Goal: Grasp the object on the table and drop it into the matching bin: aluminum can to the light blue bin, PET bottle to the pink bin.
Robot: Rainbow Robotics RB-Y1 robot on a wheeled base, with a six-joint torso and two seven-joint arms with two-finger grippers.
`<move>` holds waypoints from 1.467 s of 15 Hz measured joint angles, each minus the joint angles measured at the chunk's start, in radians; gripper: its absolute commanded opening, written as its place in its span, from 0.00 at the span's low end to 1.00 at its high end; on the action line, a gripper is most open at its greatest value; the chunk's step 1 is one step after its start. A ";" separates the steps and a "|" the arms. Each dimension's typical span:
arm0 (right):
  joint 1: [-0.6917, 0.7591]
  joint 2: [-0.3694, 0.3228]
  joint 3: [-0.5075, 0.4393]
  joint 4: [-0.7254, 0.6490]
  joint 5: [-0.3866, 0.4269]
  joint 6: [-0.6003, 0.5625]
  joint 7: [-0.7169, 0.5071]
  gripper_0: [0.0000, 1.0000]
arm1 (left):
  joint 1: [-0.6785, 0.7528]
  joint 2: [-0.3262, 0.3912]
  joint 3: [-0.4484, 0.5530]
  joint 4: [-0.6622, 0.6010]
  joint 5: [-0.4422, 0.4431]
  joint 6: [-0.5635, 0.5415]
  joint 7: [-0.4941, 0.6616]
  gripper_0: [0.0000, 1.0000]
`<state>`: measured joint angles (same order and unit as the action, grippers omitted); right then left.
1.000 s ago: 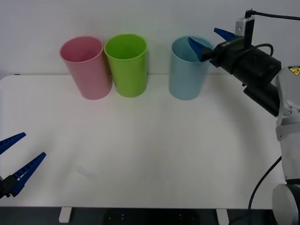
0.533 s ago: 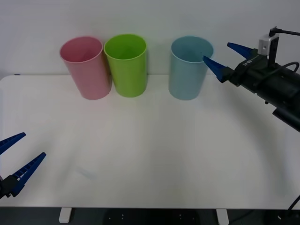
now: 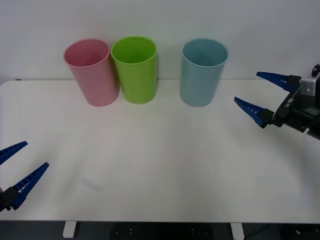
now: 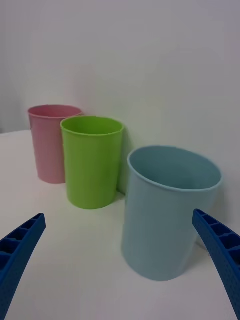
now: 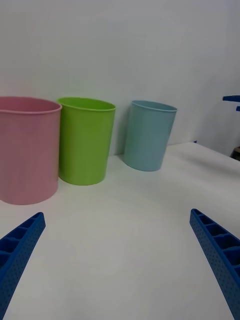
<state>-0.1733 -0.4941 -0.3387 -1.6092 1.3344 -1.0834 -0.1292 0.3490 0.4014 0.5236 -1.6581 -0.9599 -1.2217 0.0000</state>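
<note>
The light blue bin [image 3: 201, 75] stands upright at the back of the white table [image 3: 160, 160], right of the lime green bin [image 3: 135, 70]. The pink bin [image 3: 91, 72] is at the far left of the row. My right gripper [image 3: 248, 88] hovers open and empty to the right of the light blue bin, apart from it. In the right wrist view the light blue bin [image 4: 167, 210] is close ahead between my open fingers [image 4: 20, 240]. My left gripper [image 3: 36, 154] is open and empty at the table's front left corner. The aluminum can and the PET bottle are out of view.
The three bins stand against a white wall along the table's back edge, pink and green nearly touching. The left wrist view shows them in a row, with the light blue bin [image 5: 149, 135] farthest. A faint smudge [image 3: 91, 183] marks the tabletop at front left.
My right gripper has pulled back from over the light blue bin's rim, moving right, down and toward the robot. The left arm has stayed still.
</note>
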 measured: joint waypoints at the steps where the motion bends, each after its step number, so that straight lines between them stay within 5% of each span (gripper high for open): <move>1: 0.016 -0.001 -0.021 0.000 -0.002 -0.044 0.019 1.00 | 0.000 0.000 0.000 0.000 0.000 0.000 0.000 1.00; 4: 0.082 -0.001 -0.065 -0.027 -0.006 -0.134 0.034 1.00 | 0.000 0.000 0.000 0.000 0.000 0.000 0.000 1.00; 22: 0.515 -0.001 -0.084 -0.195 -0.168 -0.171 0.018 1.00 | 0.000 0.000 0.000 0.000 0.000 0.000 0.000 1.00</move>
<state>0.3421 -0.4954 -0.4230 -1.8041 1.1663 -1.2541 -0.1110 0.3491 0.4014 0.5236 -1.6580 -0.9599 -1.2217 0.0000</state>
